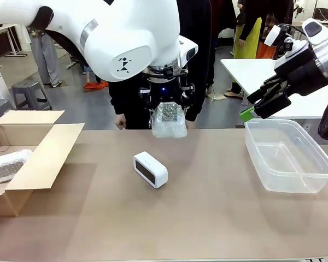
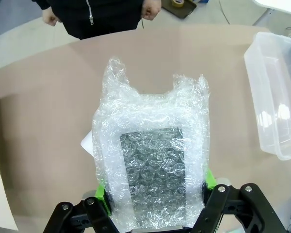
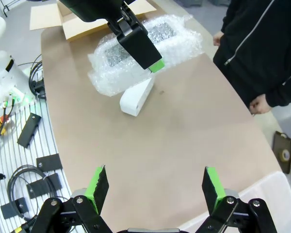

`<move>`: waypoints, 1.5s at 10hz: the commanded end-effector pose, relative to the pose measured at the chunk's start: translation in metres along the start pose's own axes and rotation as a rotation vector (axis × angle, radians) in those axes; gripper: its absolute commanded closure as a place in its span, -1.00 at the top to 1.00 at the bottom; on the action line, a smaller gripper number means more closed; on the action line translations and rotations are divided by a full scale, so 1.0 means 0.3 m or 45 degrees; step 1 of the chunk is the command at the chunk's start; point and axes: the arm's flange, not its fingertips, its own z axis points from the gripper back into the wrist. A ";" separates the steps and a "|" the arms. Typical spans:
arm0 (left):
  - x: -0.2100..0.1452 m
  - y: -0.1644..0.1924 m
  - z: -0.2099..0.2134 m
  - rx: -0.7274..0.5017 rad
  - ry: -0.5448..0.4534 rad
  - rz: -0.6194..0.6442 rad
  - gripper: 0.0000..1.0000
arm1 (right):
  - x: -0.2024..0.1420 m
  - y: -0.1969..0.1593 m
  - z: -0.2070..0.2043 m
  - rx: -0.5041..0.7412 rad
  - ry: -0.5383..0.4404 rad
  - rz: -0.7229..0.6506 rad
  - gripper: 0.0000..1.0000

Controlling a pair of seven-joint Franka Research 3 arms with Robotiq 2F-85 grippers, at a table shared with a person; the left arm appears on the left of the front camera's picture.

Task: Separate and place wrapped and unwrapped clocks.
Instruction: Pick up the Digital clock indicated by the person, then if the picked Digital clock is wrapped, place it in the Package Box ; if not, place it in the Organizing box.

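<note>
My left gripper (image 1: pixel 168 105) is shut on a wrapped clock (image 1: pixel 169 120), a lumpy bubble-wrap bundle held above the table's far middle. In the left wrist view this bundle (image 2: pixel 153 165) sits between the green pads (image 2: pixel 101 192). The unwrapped clock (image 1: pixel 150 169), smooth white with a dark face, lies on the table below it and also shows as a white block (image 3: pixel 136 96). A second wrapped clock (image 1: pixel 8 166) rests inside the cardboard box (image 1: pixel 41 150). My right gripper (image 1: pixel 268 99) hangs open in the air at the right, its fingers (image 3: pixel 98 187) wide apart with nothing between them.
A clear plastic tub (image 1: pixel 291 158) stands on the table's right side. The open cardboard box takes up the left edge. A person in black (image 3: pixel 262 48) stands at the far side, hands (image 2: pixel 151 8) down. Cables and black parts (image 3: pixel 29 130) lie off the table.
</note>
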 end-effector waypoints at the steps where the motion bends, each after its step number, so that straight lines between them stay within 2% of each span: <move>1: 0.014 -0.007 0.014 -0.009 -0.009 0.004 0.11 | -0.004 -0.001 -0.008 0.026 -0.023 -0.004 1.00; 15: 0.014 -0.007 0.014 -0.009 -0.009 0.004 0.11 | -0.004 -0.001 -0.008 0.026 -0.023 -0.004 1.00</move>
